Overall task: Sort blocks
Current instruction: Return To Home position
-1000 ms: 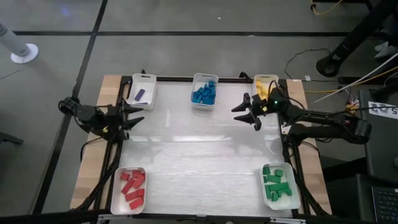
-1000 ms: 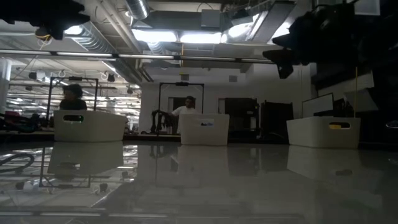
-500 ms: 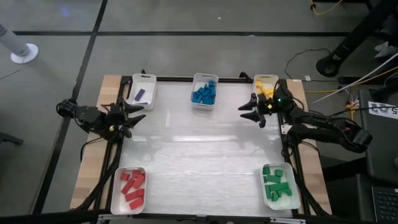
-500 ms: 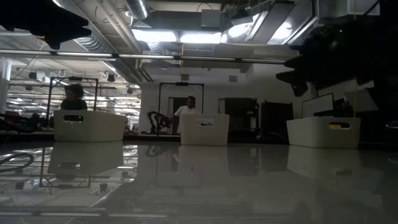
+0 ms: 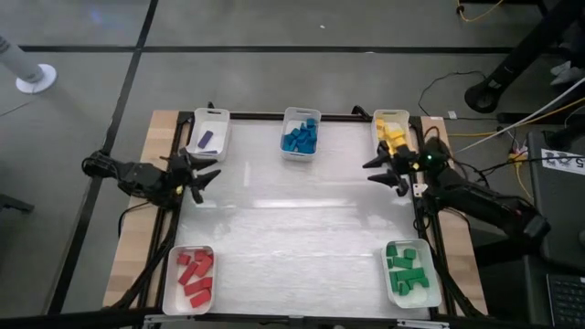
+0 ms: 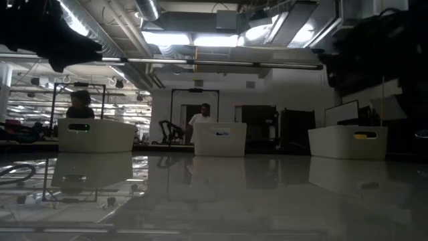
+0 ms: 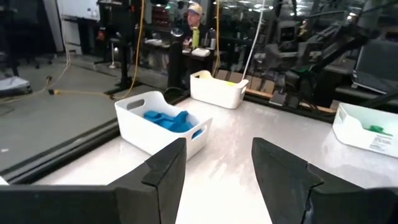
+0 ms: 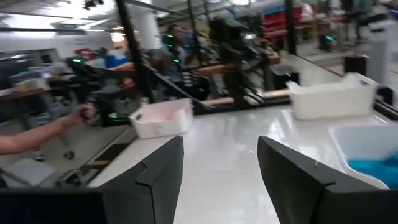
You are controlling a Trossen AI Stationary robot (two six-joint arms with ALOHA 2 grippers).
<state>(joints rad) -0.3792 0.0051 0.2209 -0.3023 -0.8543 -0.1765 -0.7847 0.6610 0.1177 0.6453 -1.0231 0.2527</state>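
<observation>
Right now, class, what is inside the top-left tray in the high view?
One purple block lies in the tray, beside bare white floor. In the low view the tray's wall hides it. Anything under the block is covered.

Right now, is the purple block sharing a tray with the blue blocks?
No, the purple block lies alone in a separate tray from the blue blocks.

Two slim, black, jointed arms are mounted at the surface's 9 and 3 o'clock edges. On the left arm, small yellow marks are seen near the wrist and looped black cables at its base. A green light is shown on the right arm. Matt dark wedge-shaped jaws are fitted to both.
</observation>
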